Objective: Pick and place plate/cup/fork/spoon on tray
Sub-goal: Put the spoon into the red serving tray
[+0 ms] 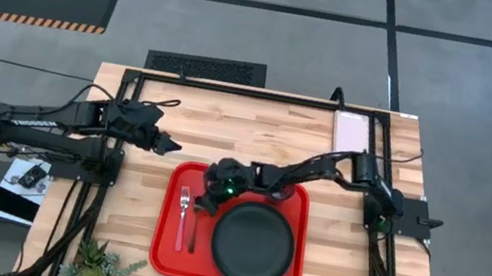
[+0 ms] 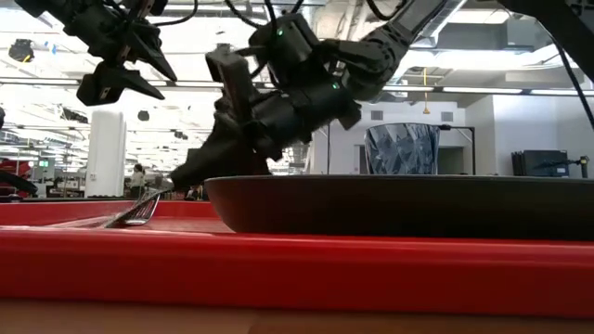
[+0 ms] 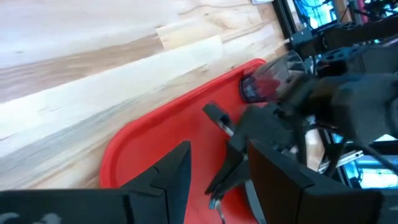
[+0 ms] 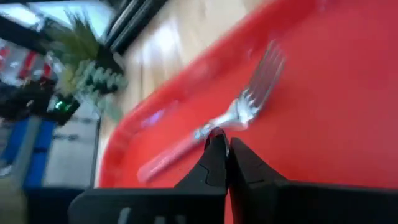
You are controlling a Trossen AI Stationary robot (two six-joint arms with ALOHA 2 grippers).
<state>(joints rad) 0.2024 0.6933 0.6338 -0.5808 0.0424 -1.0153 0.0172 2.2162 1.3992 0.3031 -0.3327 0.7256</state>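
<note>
The red tray (image 1: 165,251) lies at the table's near middle. On it lie the black plate (image 1: 252,245) and the red-handled fork (image 1: 181,220) with its tines toward the far edge; the thin dark spoon (image 1: 193,235) is beside the fork. The dark-tinted cup (image 2: 401,148) stands upright in the tray's far right corner and also shows in the left wrist view (image 3: 266,86). My right gripper (image 1: 200,207) is low over the tray at the spoon's far end, shut. My left gripper (image 1: 170,145) hovers open and empty above the bare wood off the tray's far left corner. My right gripper meets the spoon at its far end (image 1: 197,215), with its fingers (image 4: 214,152) closed together. They slant down from the table's right and far side. The fingers hide the place of contact. The spoon slants beside the fork, its far end held up off the tray.
A pale pinkish pad (image 1: 351,131) lies at the table's far right. A small green plant (image 1: 97,264) stands at the near left corner. Bare wood lies to the left of the tray and beyond its far edge.
</note>
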